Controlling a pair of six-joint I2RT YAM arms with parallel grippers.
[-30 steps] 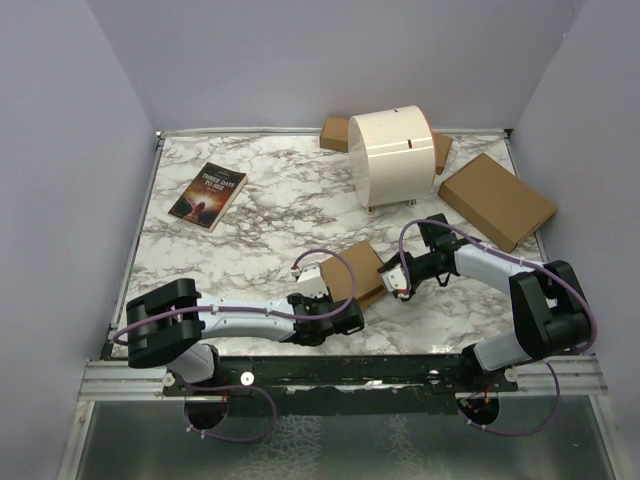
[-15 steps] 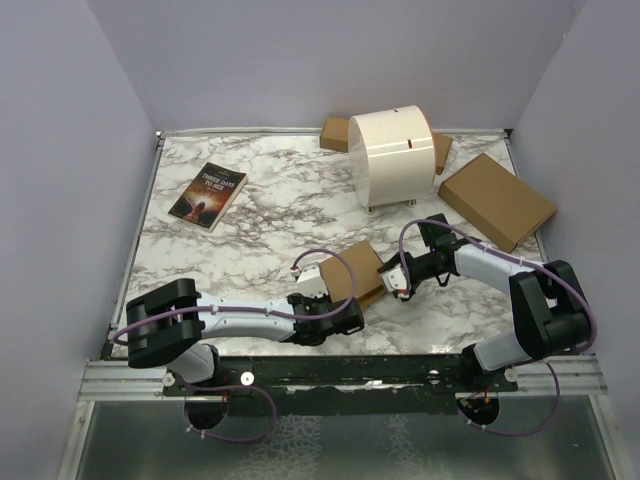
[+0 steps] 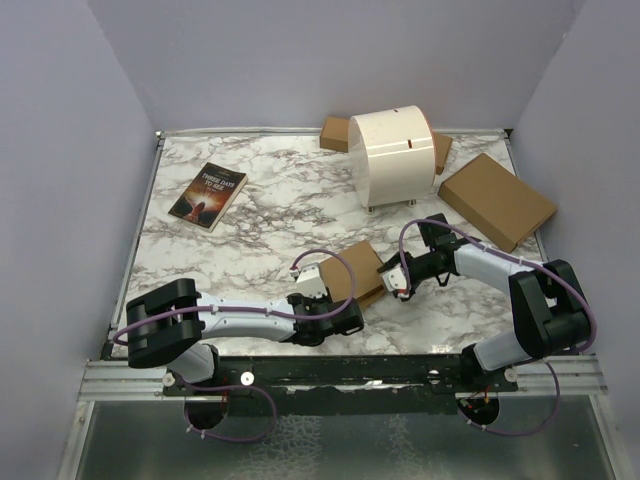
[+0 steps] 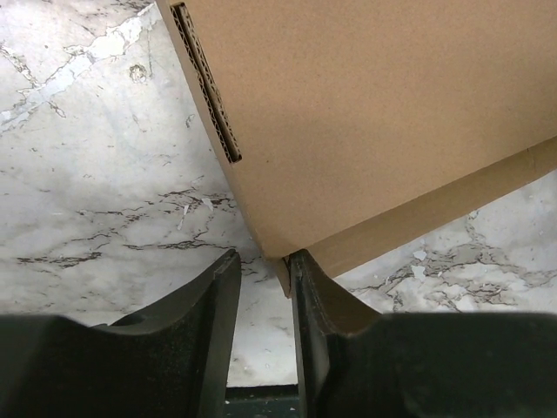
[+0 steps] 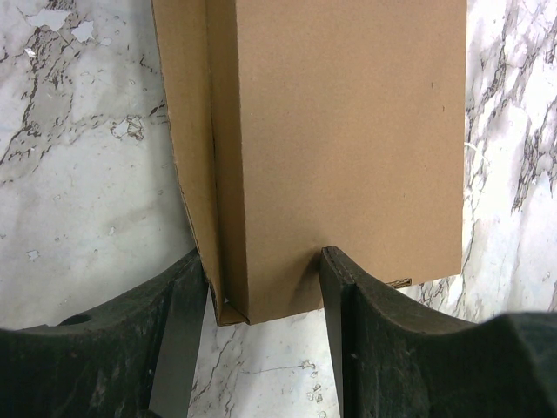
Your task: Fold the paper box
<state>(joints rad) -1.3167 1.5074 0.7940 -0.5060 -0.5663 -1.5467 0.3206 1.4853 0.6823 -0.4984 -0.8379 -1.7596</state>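
Your right pincer [image 5: 263, 257] was clamped on one end of the box [image 3: 352, 268]; your left pincer [image 4: 264, 259] stood slightly apart at its near corner, above the bench [image 3: 260, 225].

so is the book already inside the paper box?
No, the book lies closed on the table at far left, well apart from the paper box near the front edge.

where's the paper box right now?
Top view: the paper box sits at the near centre of the table, between the grippers, the left gripper at its near-left corner and the right gripper clamped on its right end.
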